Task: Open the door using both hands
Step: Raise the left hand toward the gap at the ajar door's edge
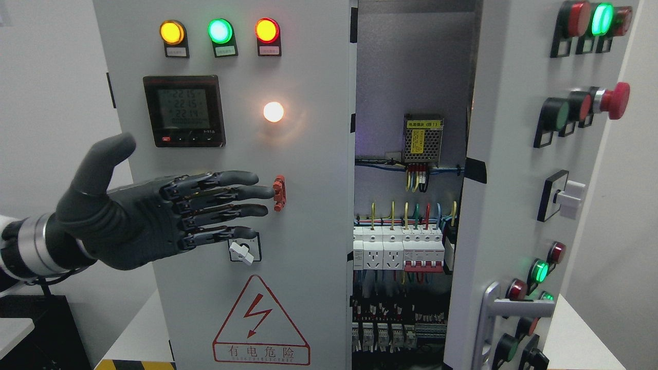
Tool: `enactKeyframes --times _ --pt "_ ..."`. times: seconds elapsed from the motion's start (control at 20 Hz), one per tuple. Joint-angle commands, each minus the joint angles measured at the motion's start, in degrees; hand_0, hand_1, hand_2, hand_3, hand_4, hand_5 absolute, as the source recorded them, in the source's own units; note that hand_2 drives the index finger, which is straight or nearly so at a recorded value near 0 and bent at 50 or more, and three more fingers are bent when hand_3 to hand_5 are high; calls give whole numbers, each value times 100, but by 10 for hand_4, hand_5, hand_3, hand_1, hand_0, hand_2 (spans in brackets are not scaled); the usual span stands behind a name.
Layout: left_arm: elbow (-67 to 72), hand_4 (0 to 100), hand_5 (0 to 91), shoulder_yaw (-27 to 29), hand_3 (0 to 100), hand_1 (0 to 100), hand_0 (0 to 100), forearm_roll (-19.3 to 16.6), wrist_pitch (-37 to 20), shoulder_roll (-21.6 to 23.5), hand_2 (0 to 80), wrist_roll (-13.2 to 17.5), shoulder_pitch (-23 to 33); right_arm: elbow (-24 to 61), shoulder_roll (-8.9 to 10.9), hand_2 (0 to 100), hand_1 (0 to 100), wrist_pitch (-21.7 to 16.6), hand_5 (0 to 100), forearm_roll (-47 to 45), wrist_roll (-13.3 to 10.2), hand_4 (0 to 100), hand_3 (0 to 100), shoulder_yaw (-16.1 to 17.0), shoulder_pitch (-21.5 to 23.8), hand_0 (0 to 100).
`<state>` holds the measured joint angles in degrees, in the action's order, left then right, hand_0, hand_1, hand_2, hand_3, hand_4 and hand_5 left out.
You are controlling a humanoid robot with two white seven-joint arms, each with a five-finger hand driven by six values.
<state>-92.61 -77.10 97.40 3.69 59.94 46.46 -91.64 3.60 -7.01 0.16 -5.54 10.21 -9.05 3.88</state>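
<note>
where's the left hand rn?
In the head view, the left hand is at picture left, held open in front of the left cabinet door, fingertips just left of the small red handle, below the digital meter.

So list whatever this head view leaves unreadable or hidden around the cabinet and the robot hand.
- Right robot hand: out of frame entirely.
- Left robot hand: whether its fingertips touch the left door cannot be told; no side view.
- Meter digits: too blurred to read surely.
- Indicator light labels: too small.
- Right door: swung open, seen edge-on, so its buttons overlap.
- Door handle: cut off by the bottom edge.
</note>
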Motion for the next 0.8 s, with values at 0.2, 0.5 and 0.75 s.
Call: enactKeyframes --times 0.2,0.5,0.75 --pt "753 0 0 -1343 0 0 0 524 -26 -1555 0 21 -346 0 6 0 0 1 0 0 -2 0 0 0 -1 383" --pt "753 0 0 -219 0 0 0 728 71 -2029 0 -383 58 0 -2 0 0 1 0 0 -2 0 0 0 7 383" --pt "727 0 0 212 0 0 0 701 71 -2416 0 -410 146 0 -2 0 0 1 0 0 -2 0 0 0 -1 384"
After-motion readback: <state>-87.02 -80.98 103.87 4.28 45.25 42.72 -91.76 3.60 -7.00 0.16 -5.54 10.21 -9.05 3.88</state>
